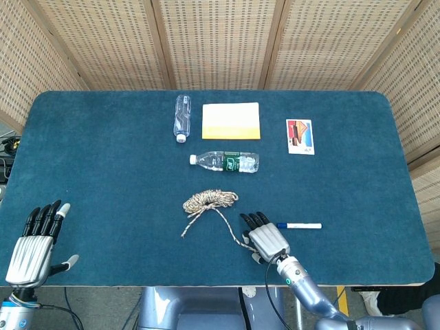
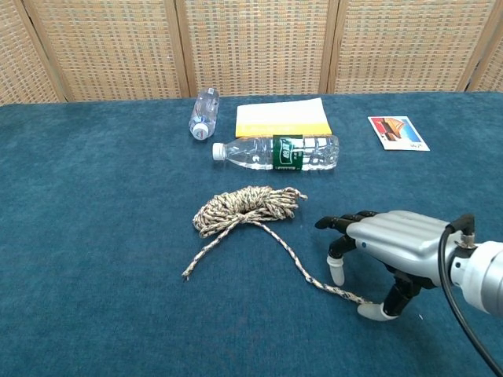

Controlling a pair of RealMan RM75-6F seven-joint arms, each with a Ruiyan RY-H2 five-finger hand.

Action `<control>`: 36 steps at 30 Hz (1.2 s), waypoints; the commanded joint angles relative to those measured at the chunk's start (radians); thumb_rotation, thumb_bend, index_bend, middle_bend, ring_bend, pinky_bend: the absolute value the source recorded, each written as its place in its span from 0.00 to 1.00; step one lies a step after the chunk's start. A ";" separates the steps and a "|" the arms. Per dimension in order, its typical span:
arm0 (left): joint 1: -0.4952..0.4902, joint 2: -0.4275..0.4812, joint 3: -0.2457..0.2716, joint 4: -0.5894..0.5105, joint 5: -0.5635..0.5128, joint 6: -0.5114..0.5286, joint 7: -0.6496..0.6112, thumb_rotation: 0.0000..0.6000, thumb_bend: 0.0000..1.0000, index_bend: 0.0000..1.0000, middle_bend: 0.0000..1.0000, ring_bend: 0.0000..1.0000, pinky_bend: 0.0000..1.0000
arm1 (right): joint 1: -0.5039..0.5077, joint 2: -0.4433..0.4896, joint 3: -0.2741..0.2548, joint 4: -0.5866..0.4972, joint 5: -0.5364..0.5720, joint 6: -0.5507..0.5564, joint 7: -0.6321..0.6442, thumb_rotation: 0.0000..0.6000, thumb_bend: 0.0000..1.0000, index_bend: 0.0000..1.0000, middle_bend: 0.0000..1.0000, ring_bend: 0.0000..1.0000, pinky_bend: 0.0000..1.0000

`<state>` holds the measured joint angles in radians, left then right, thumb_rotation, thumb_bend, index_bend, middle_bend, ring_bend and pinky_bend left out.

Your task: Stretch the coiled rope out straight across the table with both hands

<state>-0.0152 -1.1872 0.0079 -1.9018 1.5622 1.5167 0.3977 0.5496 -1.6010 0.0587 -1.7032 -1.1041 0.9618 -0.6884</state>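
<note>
Rope: coiled at frame centre, two tails trailing toward the lower edge, the longer slanting lower right.
Bottle, second bottle, yellow pad, card: above the coil.
Pen: beside the right hand.
Right hand: arched over the long tail's end, thumb tip touching it, fingers apart.
Left hand: lower left, flat, spread, holding nothing.

On the table: two bottles, one rope, one pad, one card, one pen, and the right hand.
</note>
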 commanded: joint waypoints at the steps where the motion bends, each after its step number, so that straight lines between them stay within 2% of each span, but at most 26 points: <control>1: 0.000 0.000 0.000 0.000 -0.001 0.000 -0.001 1.00 0.00 0.00 0.00 0.00 0.00 | 0.006 -0.010 -0.003 0.012 0.008 0.003 -0.007 1.00 0.28 0.45 0.00 0.00 0.00; 16: -0.004 0.006 -0.003 -0.002 -0.015 -0.004 -0.012 1.00 0.00 0.00 0.00 0.00 0.00 | 0.032 -0.043 -0.013 0.045 0.037 0.021 -0.016 1.00 0.35 0.50 0.00 0.00 0.00; 23: -0.006 0.002 -0.001 0.000 -0.015 -0.005 -0.007 1.00 0.00 0.00 0.00 0.00 0.00 | 0.038 -0.046 -0.016 0.050 0.033 0.030 -0.005 1.00 0.42 0.53 0.00 0.00 0.00; 31: -0.047 -0.020 -0.030 0.017 -0.077 -0.071 0.008 1.00 0.00 0.00 0.00 0.00 0.00 | 0.049 -0.045 -0.022 0.062 0.009 0.045 -0.001 1.00 0.42 0.57 0.00 0.00 0.00; 34: -0.097 -0.041 -0.061 0.030 -0.124 -0.140 0.006 1.00 0.00 0.07 0.00 0.00 0.00 | 0.052 -0.046 -0.026 0.059 0.005 0.051 -0.008 1.00 0.42 0.58 0.00 0.00 0.00; 36: -0.141 -0.059 -0.082 0.047 -0.143 -0.197 -0.003 1.00 0.00 0.15 0.00 0.00 0.00 | 0.055 -0.047 -0.026 0.058 0.007 0.054 -0.012 1.00 0.42 0.58 0.00 0.00 0.00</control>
<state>-0.1118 -1.2248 -0.0474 -1.8731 1.4481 1.3720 0.4010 0.6036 -1.6478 0.0331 -1.6452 -1.0977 1.0155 -0.6995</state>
